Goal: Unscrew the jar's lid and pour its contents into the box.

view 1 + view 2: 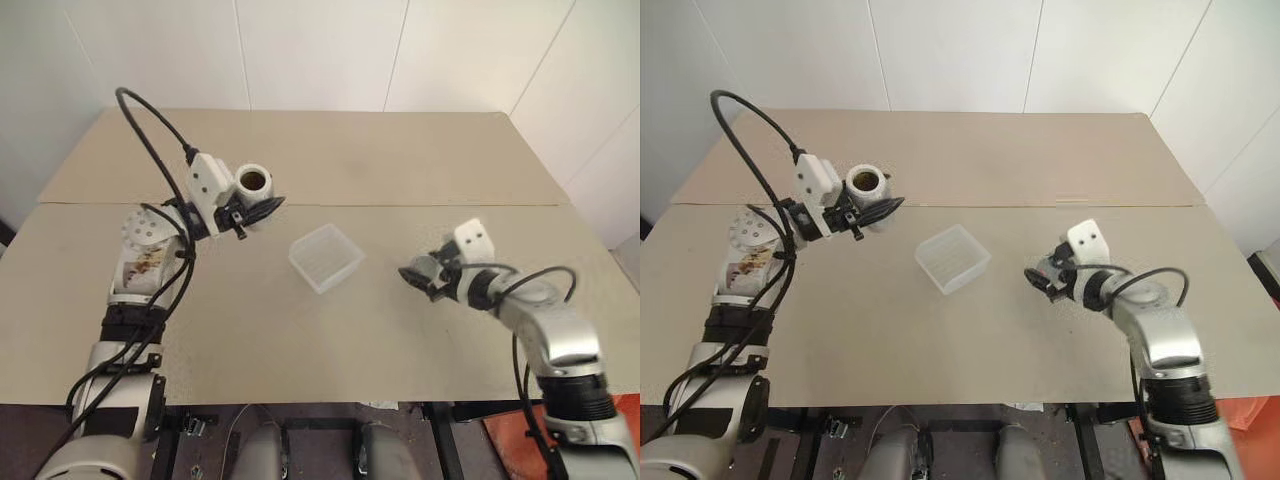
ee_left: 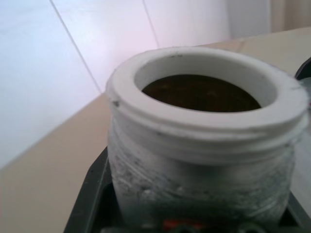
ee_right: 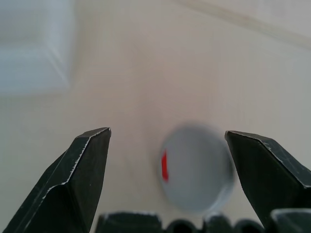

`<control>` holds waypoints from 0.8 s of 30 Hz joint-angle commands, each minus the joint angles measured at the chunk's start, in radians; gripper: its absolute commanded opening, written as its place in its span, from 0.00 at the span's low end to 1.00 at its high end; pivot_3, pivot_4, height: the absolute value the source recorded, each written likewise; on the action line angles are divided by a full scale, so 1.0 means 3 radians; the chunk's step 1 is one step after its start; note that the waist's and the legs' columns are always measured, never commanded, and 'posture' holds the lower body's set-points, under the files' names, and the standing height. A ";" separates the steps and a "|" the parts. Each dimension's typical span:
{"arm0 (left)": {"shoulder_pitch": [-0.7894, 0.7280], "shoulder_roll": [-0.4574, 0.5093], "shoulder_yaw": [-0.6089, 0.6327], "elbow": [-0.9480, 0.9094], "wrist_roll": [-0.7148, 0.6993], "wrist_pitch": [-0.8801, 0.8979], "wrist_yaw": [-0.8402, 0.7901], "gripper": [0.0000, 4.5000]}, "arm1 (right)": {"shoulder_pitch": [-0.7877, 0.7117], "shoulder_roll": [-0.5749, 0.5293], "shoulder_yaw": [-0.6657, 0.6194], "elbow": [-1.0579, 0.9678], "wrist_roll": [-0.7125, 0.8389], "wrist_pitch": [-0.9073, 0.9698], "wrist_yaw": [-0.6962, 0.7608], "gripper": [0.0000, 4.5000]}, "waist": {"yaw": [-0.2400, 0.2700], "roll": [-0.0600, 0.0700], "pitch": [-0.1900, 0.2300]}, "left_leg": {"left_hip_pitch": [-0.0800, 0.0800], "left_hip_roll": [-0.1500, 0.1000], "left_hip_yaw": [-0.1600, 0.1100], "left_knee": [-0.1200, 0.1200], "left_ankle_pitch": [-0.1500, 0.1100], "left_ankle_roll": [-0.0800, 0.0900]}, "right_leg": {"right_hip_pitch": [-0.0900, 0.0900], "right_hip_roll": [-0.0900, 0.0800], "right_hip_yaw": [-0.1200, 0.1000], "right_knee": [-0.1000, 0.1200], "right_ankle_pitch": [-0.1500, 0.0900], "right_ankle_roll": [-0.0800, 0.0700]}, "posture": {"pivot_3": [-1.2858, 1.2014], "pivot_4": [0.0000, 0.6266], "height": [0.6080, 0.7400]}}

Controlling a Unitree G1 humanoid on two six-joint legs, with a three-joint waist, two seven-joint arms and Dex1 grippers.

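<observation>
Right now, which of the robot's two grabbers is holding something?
The left gripper, up above the table. It is clamped on the open jar. The right gripper has its fingers spread, with the lid lying loose between them.

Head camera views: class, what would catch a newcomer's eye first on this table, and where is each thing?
The open jar, lid off and something dark inside, is held above the table by the left gripper, on the left. The translucent box sits empty in the middle. On the right, the grey lid lies on the table between the open fingers of the right gripper.
</observation>
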 commanded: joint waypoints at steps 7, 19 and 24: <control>-0.0614 -0.0001 -0.0281 0.0557 0.0469 -0.0951 0.0121 0.43 | -0.0557 -0.0607 -0.0236 -0.0534 0.0586 0.0363 0.0558 0.98 | 0.0046 -0.0001 0.0000 | 0.0000 0.0001 0.0002 0.0002 0.0000 0.0000 | 0.0006 -0.0001 -0.0007 -0.0004 0.0000 0.0000 | 0.52 0.24 1.00; -0.1672 0.0439 -0.2536 0.1396 0.4929 -0.1876 0.4564 0.43 | -0.0915 -0.0697 -0.0049 -0.0521 0.1079 0.0575 0.0936 0.98 | 0.0101 -0.0003 0.0001 | -0.0006 -0.0004 0.0005 0.0003 -0.0002 0.0004 | 0.0004 -0.0008 -0.0010 -0.0006 0.0003 0.0006 | 0.52 0.24 1.00; -0.1833 0.0062 -0.3030 0.1785 0.5432 -0.1277 0.5167 0.43 | -0.0968 -0.0623 -0.0122 -0.0539 0.1207 0.0647 0.0839 0.98 | 0.0108 -0.0003 0.0001 | -0.0027 -0.0003 0.0009 0.0005 -0.0003 0.0005 | -0.0017 -0.0008 -0.0010 0.0002 0.0003 0.0006 | 0.52 0.24 1.00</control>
